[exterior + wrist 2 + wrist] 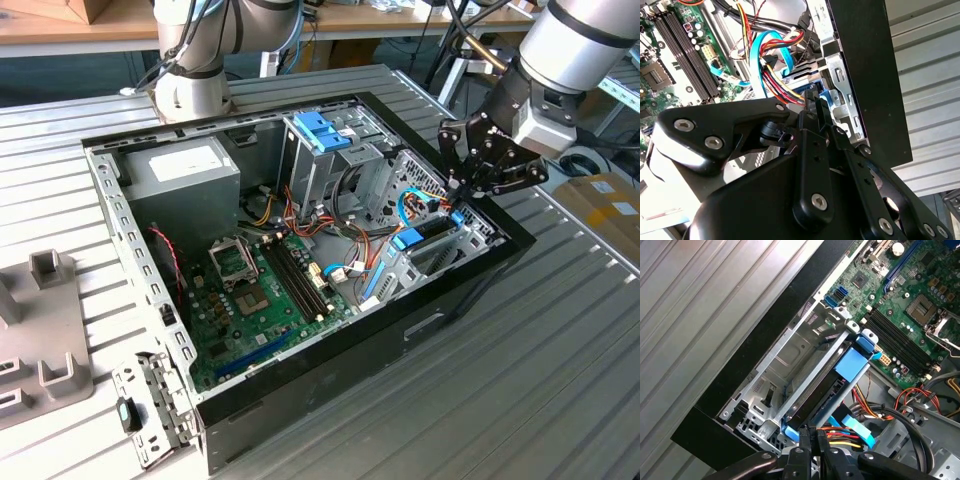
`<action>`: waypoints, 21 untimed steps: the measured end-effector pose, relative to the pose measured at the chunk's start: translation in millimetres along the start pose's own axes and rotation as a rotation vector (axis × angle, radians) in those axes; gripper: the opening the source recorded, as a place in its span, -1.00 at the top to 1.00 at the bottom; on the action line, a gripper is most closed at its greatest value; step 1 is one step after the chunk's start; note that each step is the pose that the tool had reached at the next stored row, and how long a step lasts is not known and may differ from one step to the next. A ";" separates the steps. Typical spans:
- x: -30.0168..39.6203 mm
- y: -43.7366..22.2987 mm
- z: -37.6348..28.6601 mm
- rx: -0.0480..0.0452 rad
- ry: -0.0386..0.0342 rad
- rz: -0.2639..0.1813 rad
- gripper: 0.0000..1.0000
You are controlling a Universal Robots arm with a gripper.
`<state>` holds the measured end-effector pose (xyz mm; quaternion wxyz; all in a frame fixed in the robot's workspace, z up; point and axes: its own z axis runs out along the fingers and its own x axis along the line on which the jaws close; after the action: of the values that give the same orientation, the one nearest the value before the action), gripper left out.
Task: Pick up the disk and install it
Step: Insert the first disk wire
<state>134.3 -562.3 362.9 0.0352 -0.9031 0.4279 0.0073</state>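
Observation:
The disk [410, 238] stands on edge in the metal bay at the front corner of the open computer case [330, 370], on the exterior view's right. In the first wrist view the disk's blue carrier [854, 363] lies along the bay rail. My gripper [458, 200] hangs over the disk's end nearest the cables. Its black fingers [806, 442] are drawn close together, with the tips at the carrier's blue end [826, 102]. Whether they pinch any part of it is hidden.
A grey power-supply box [185, 170] sits in the case's far corner. Beside it a drive cage carries a blue handle [322, 130]. Loose coloured cables [340, 240] crowd the space next to the bay. Another arm's base [190, 90] stands behind the case.

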 end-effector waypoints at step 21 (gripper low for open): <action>0.0 0.0 0.0 0.0022 0.0029 0.050 0.66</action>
<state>134.3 -562.3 362.9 0.0354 -0.8921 0.4504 0.0064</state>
